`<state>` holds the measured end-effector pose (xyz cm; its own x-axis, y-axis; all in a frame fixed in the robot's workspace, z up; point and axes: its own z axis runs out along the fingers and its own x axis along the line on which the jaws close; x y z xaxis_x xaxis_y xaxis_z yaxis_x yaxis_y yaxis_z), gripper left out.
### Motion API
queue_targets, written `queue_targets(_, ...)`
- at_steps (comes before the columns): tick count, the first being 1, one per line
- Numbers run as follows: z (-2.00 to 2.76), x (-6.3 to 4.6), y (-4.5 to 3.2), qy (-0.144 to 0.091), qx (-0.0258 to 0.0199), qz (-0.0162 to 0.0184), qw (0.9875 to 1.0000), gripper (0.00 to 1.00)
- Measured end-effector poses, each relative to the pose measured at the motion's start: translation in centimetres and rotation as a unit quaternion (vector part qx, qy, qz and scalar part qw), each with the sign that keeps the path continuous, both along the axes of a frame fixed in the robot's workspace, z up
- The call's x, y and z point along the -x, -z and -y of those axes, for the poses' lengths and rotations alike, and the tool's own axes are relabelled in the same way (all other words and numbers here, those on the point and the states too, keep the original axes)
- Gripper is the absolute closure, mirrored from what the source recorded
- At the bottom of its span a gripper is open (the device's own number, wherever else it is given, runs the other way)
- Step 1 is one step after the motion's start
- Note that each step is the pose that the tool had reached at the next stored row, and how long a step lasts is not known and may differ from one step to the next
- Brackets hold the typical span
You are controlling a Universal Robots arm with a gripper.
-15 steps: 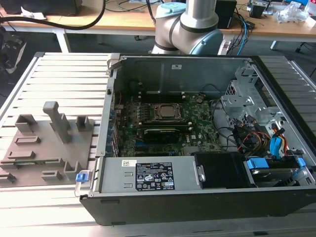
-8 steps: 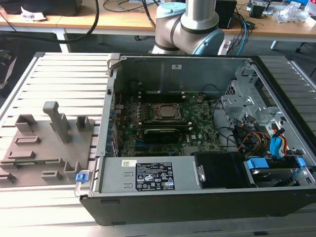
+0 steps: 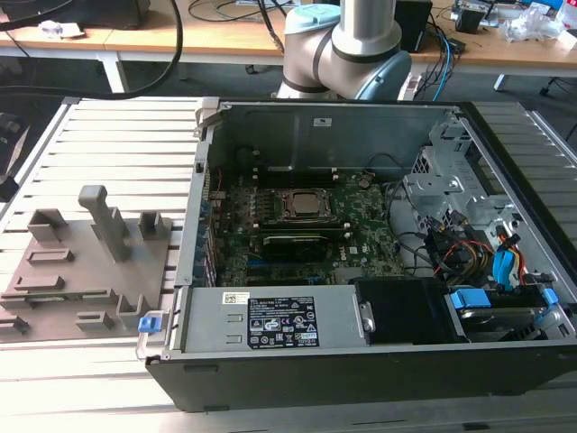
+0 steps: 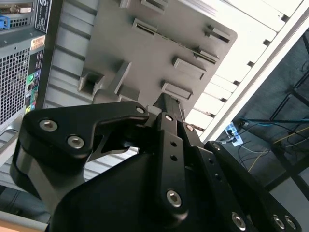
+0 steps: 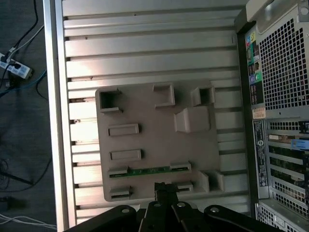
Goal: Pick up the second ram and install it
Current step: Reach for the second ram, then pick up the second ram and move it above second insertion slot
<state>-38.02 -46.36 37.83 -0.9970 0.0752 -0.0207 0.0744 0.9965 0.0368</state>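
The second ram is a thin green stick lying in a slot of the grey plastic tray, between two small holders. My gripper hangs well above the tray, close to the ram's side of it, fingers shut with nothing between them. In the second wrist view the gripper points down at the tray. The exterior view has the tray at its left, beside the open computer case. Inside the case lie the motherboard and its CPU socket.
The tray and case rest on a slatted aluminium table. Upright grey blocks rise from the tray. The case's rear panel stands beside the tray. A power strip and cables lie on the floor.
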Motion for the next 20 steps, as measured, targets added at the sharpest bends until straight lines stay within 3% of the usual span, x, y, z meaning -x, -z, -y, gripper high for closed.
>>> queue_targets(11, 0.04, 0.00, 0.00, -0.001, 0.0000, 0.0000, 1.0000, 0.89)
queue_targets(13, 0.04, 0.00, 0.00, -0.038, 0.0000, 0.0000, 0.9993, 0.89)
queue_targets(16, 0.04, 0.00, 0.00, -0.066, 0.0000, 0.0000, 0.9978, 0.89)
queue_targets(20, 0.04, 0.00, 0.01, -0.104, 0.0000, 0.0000, 0.9945, 0.89)
